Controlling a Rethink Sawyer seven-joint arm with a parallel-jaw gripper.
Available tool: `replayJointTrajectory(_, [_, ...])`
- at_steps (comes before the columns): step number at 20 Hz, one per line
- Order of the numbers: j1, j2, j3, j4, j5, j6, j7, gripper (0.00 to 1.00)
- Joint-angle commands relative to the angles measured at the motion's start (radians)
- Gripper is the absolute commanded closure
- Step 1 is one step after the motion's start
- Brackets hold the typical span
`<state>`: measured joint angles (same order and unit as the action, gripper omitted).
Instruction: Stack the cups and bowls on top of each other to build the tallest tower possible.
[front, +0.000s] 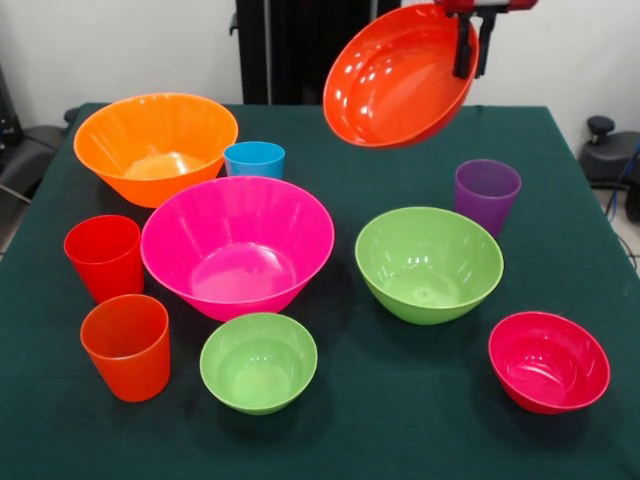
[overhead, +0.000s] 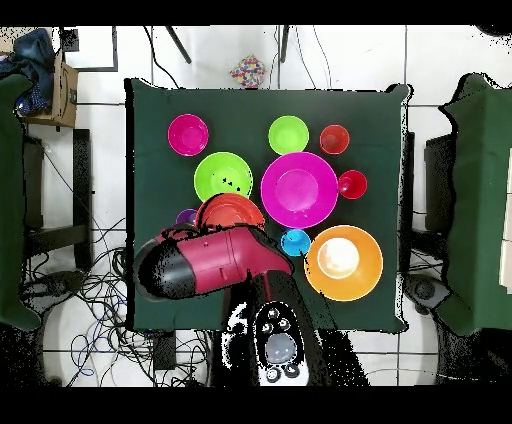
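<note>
My gripper (front: 472, 45) is shut on the rim of the shallow red-orange bowl (front: 395, 80) and holds it tilted high above the far side of the table; the bowl also shows in the overhead view (overhead: 228, 210). On the cloth stand the large orange bowl (front: 155, 145), large pink bowl (front: 237, 245), medium green bowl (front: 428, 262), small green bowl (front: 258, 361) and small crimson bowl (front: 548, 360). The blue cup (front: 254, 160), red cup (front: 104, 256), orange cup (front: 127, 345) and purple cup (front: 487, 193) stand upright, each on its own. No tower is in view.
The table carries a dark green cloth (front: 400, 420). My arm (overhead: 215, 262) reaches over the table's robot-side edge. Chairs and cables lie around the table on the floor.
</note>
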<state>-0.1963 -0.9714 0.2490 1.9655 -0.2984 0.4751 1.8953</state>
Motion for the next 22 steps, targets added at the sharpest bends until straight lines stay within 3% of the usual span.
replayJointTrajectory(1, [0.065, 0.075, -0.040, 0.036, -0.129, -0.119, 0.078, 1.00])
replayJointTrajectory(5, [0.080, 0.108, -0.055, 0.032, -0.144, -0.124, 0.080, 1.00])
replayJointTrajectory(11, [0.181, 0.211, -0.153, 0.008, -0.205, -0.228, 0.129, 1.00])
replayJointTrajectory(22, [0.221, 0.272, -0.205, 0.006, -0.193, -0.292, 0.107, 1.00])
